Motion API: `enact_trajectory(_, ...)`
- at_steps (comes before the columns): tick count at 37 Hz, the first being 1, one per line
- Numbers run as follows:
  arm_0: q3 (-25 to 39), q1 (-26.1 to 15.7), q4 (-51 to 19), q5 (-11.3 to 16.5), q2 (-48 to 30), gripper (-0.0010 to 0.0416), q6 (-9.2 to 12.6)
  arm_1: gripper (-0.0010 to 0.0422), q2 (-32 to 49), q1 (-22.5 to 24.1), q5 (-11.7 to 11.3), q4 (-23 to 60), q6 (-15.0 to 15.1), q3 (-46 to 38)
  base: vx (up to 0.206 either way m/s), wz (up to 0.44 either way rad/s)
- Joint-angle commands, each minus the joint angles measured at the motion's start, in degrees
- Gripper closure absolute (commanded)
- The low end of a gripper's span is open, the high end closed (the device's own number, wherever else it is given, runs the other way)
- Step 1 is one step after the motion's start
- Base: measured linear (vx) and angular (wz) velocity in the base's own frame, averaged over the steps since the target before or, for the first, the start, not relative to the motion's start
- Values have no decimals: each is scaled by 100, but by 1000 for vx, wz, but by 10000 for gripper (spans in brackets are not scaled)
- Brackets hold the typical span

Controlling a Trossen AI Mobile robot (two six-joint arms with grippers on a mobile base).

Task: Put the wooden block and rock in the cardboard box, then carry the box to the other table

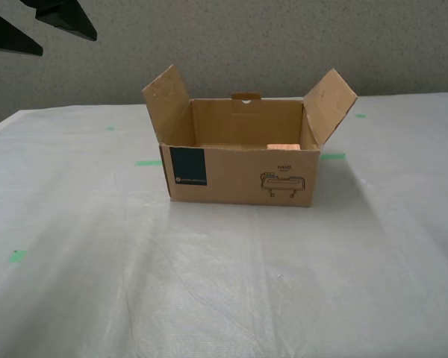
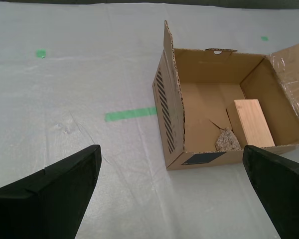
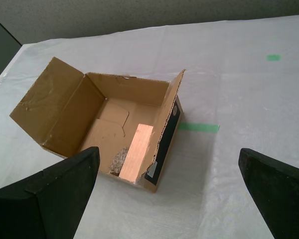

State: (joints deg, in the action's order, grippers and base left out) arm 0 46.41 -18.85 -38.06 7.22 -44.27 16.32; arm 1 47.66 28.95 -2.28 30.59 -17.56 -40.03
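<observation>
The counter [image 1: 209, 298] is covered with a whitish, wrinkled, glossy sheet that catches soft reflections, with short bright green tape marks [image 1: 148, 162] scattered across it; one strip lies just beside the cardboard box [image 1: 239, 175] on the exterior view's left, another peeks out beside the box on that view's right, and smaller green bits sit nearer the counter's edges. Behind the counter rises a plain, speckled grey-beige wall [image 1: 284, 45]. In the first wrist view a dark panel shows beyond the counter's far corner. The cardboard box stands upright near the middle of the counter, its side flaps spread open and up, its navy square label and black line drawing facing the exterior camera. Inside it, the wooden block [image 2: 252, 123] lies flat on the box floor along one side wall, and the rock [image 2: 227, 141] rests on the floor just beside the block's near end, close to the front wall. My first gripper [image 3: 169, 194] hangs above the counter, near the box but clear of it, fingers [image 3: 55, 191] spread wide and grasping nothing. My second gripper [image 2: 172, 191] hovers likewise on the box's other side, fingers [image 2: 50, 191] released and empty.
</observation>
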Motion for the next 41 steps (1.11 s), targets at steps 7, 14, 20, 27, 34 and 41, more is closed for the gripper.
enact_trajectory(7,2,-2,17,-20,-2,16,24,23,0,-2,15,-7,2,-4,0,0)
enact_trajectory(14,2,-2,17,-20,-2,16,24,23,0,-2,15,-7,2,-4,0,0)
enact_trajectory(20,2,-2,17,-20,0,16,24,23,0,-2,15,-7,2,-4,0,0)
enact_trajectory(27,2,-2,17,-20,-2,16,24,23,0,0,15,-7,2,-4,0,0)
enact_trajectory(34,2,-2,17,-20,0,16,24,23,0,-2,15,-7,2,-4,0,0)
enact_trajectory(41,2,-2,17,-20,-2,16,24,23,0,-2,15,-4,2,-4,0,0)
